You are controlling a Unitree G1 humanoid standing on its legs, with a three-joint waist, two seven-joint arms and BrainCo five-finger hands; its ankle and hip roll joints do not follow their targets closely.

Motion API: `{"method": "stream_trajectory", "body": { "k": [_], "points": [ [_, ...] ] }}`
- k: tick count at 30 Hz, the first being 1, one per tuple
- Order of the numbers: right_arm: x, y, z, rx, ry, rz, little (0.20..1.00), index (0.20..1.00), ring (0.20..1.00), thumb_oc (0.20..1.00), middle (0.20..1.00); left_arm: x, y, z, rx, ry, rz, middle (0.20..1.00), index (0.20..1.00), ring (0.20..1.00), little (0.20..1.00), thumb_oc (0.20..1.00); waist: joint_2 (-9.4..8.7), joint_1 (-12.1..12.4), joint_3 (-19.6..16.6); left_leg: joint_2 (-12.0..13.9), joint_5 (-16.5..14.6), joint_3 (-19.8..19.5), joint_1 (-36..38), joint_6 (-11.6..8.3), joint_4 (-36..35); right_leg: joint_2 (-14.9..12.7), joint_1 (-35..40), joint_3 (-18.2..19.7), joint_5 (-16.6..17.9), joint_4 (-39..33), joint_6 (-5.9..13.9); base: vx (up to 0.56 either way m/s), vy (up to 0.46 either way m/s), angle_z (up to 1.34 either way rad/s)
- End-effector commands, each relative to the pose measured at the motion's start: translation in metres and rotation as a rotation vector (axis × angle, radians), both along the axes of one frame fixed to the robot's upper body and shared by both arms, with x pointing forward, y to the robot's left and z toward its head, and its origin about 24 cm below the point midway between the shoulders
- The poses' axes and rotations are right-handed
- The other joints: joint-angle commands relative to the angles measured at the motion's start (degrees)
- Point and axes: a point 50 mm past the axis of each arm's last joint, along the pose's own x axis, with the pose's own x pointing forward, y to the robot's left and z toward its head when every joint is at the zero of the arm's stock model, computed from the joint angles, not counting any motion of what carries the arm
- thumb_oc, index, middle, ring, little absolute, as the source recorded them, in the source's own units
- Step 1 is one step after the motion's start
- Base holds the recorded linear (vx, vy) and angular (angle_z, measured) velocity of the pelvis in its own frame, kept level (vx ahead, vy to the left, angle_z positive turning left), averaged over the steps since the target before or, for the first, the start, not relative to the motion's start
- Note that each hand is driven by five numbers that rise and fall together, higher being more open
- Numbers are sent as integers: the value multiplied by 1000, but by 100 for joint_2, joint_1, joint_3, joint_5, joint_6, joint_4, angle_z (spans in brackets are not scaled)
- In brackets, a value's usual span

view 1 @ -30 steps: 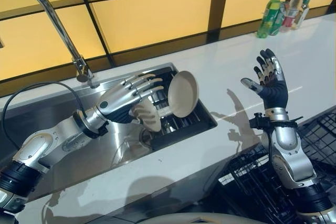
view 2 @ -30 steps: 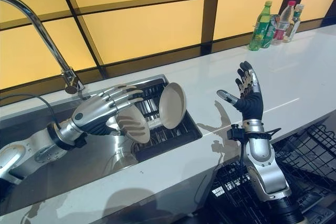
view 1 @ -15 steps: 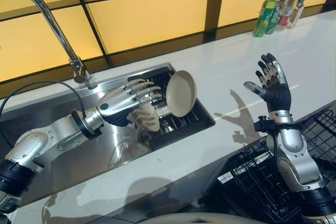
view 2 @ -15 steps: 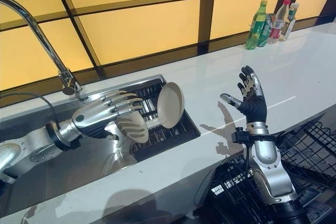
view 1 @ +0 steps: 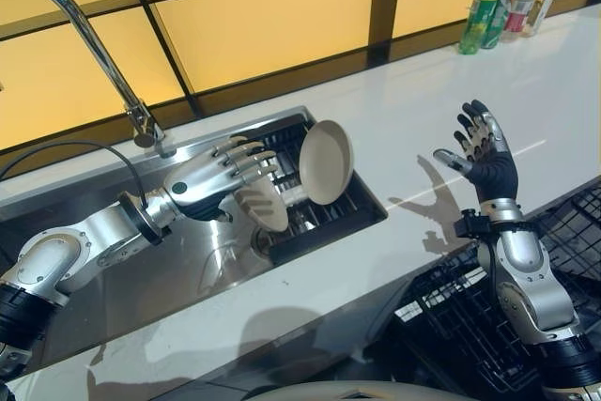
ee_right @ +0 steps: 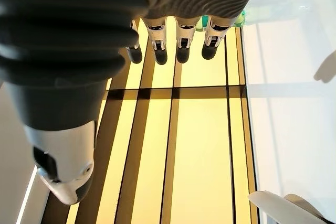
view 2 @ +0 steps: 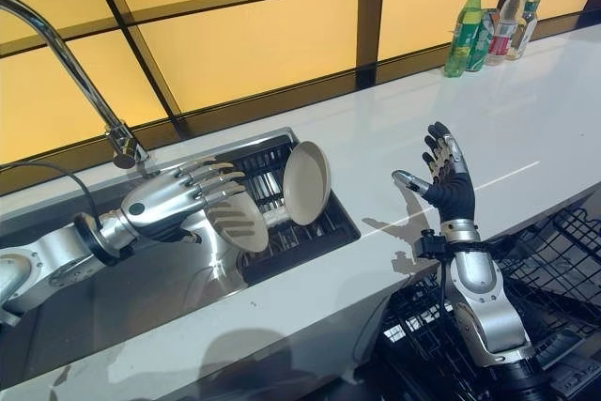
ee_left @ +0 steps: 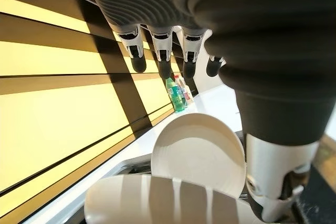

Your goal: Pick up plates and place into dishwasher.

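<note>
Left fingers [view 1: 246,159]: straight, spread, holding nothing, because I hovered just over the nearer round cream plate [view 1: 262,208].
Left hand [view 1: 202,183]: poised above the steel sink [view 1: 113,241], ready to close.
Plates: both stood on edge in the dark slatted rack [view 1: 324,218]; the farther cream plate [view 1: 326,161] leaned upright.
Right hand [view 1: 484,152]: raised, open, empty, over the white counter [view 1: 451,91].
Black wire dishwasher basket [view 1: 460,316]: waiting below.

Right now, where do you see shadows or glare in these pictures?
Left eye view: the right robot hand casts a dark shadow on the white counter; the steel sink gleams. Left wrist view: finger shadows stripe the near plate.
</note>
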Motion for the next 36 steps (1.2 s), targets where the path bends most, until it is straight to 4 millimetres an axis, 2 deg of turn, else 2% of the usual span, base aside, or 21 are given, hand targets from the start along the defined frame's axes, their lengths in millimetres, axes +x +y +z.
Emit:
{"method": "stream_trajectory", "body": {
  "k": [1,4,12,16,20,26,27,28,29,36],
  "points": [
    [0,-5,26,-49,-101,7,1000,1000,1000,1000,1000,14,9,8,-57,-92,62,1000,1000,1000,1000,1000,-6,34,21,-274,-874,89,25,339,506,50,-997,-202,588,234,164,10,17,-11],
    [2,-6,26,-61,-108,0,1000,1000,1000,1000,1000,17,10,1,-68,-94,76,1000,1000,1000,1000,1000,3,-5,211,-292,-857,60,-126,351,581,46,-1135,-78,627,261,181,-10,7,-16],
    [6,-4,32,-68,-151,7,1000,1000,1000,1000,1000,30,15,2,-80,-94,146,1000,1000,1000,1000,1000,-32,-80,682,-292,-752,0,-409,367,611,65,-1370,80,708,261,207,-20,-15,-14],
    [6,-3,32,-66,-145,11,1000,1000,1000,1000,1000,33,21,3,-71,-151,178,1000,1000,1000,1000,1000,-44,-111,777,-278,-765,-21,-415,370,599,54,-1370,93,684,264,225,63,-5,-2],
    [6,0,29,-56,-144,13,1000,1000,1000,1000,1000,39,27,9,-81,-296,218,1000,1000,1000,1000,1000,-98,-106,831,-272,-735,-52,-487,372,595,44,-1431,82,700,273,235,18,-19,-1],
    [5,1,27,-41,-148,0,1000,1000,1000,1000,1000,41,28,9,-21,-341,218,1000,1000,1000,1000,1000,-139,-80,841,-275,-665,-92,-528,367,585,40,-1469,61,763,273,240,-10,-40,-1],
    [5,0,27,-40,-146,-1,1000,1000,1000,1000,1000,41,27,8,-11,-333,218,592,592,592,592,592,-138,-81,836,-270,-659,-95,-514,365,576,40,-1459,56,764,270,238,0,0,0],
    [5,0,27,-40,-143,-2,1000,1000,1000,1000,1000,40,27,7,-5,-329,218,319,319,319,319,319,-135,-81,821,-269,-656,-97,-499,364,565,40,-1447,49,766,264,240,0,0,0],
    [4,0,25,-38,-135,-3,1000,1000,1000,1000,1000,39,25,5,5,-315,210,200,200,200,200,200,-123,-78,784,-268,-657,-101,-467,362,552,38,-1421,39,764,258,244,54,-13,0],
    [-2,-6,16,-39,-79,-11,1000,1000,1000,1000,1000,27,23,-7,31,-244,169,200,200,200,200,200,-79,-54,570,-251,-678,-130,-223,332,542,2,-1180,-7,741,246,268,95,2,4]
  ]
}}
